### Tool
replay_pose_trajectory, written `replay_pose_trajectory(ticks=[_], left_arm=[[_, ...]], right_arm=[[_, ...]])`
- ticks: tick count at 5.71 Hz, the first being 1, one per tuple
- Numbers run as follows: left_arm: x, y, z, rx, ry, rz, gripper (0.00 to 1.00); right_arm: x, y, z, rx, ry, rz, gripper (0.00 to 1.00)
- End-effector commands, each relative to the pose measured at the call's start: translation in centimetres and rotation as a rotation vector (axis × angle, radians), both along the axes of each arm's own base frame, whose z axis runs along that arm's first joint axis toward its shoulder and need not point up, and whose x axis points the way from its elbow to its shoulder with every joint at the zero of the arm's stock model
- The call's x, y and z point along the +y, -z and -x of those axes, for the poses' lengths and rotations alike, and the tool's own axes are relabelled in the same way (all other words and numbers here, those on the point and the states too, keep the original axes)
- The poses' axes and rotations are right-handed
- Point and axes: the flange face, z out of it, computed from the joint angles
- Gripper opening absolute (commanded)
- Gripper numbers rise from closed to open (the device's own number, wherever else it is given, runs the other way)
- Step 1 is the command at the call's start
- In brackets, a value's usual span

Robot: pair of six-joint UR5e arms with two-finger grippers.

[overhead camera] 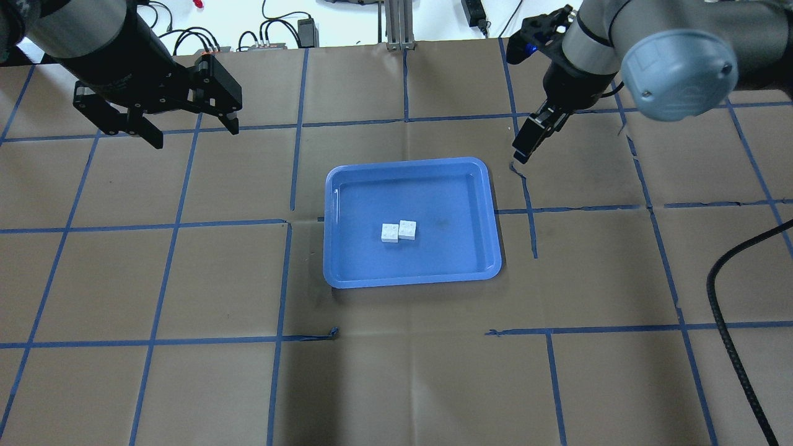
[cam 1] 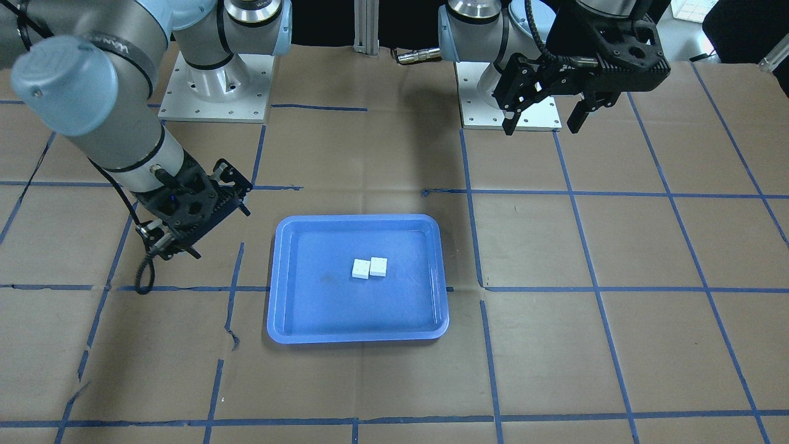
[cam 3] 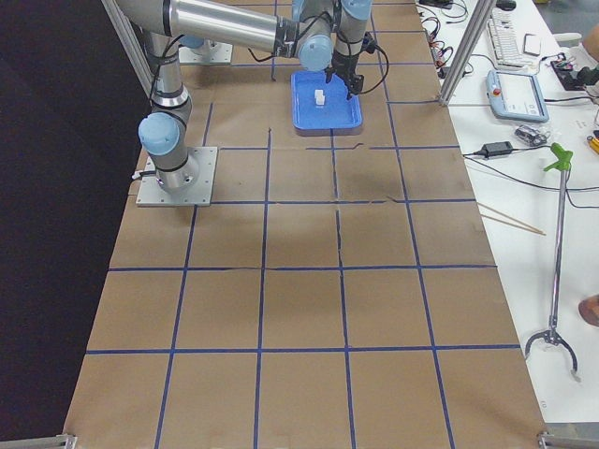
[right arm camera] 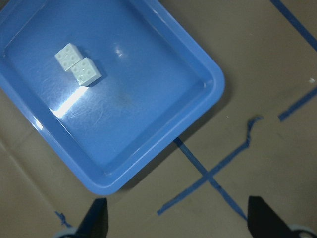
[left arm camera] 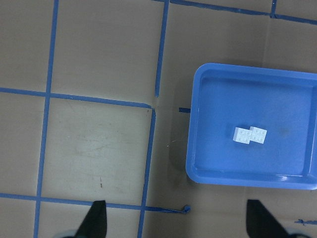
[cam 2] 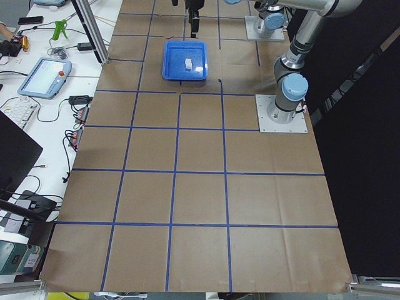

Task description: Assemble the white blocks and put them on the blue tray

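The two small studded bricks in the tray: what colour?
Small plastic bricks: white; right wrist view is clearest.

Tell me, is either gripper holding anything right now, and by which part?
Nothing is held. The left gripper and right gripper are open and empty; the white blocks lie in the blue tray.

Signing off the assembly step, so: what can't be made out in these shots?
1. white blocks on the blue tray: both wrist views show them touching and offset, but they are too small to tell whether the studs are locked. In the side views they are mere specks.
2. right gripper fingers: edge-on in the overhead view, small and dark below the gripper body in the front-facing view, and cut by the bottom edge in its wrist view, tips only.
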Motion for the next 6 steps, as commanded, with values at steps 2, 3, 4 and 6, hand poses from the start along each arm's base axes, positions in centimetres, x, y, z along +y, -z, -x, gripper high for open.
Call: replay_pose_trajectory(ticks=[2,3,4,6], left_arm=[[0.0,0.0,-0.1,0.0,-0.004,0.0,0.99],[0.0,0.0,-0.1,0.0,-0.004,0.0,0.99],[0.0,0.1,-0.1,-0.001,-0.004,-0.001,0.99],[0.0,0.1,-0.1,-0.001,-0.006,-0.001,0.99]], right_arm=[[3.3,-8.1,1.7,0.116,0.572,-0.076,1.0],[4.2,-9.7,1.4,0.121,0.713,-0.095,1.0],[4.7,-10.2,1.2,0.117,0.728,-0.091,1.0],[4.8,-10.0,1.1,0.117,0.727,-0.096,1.0]])
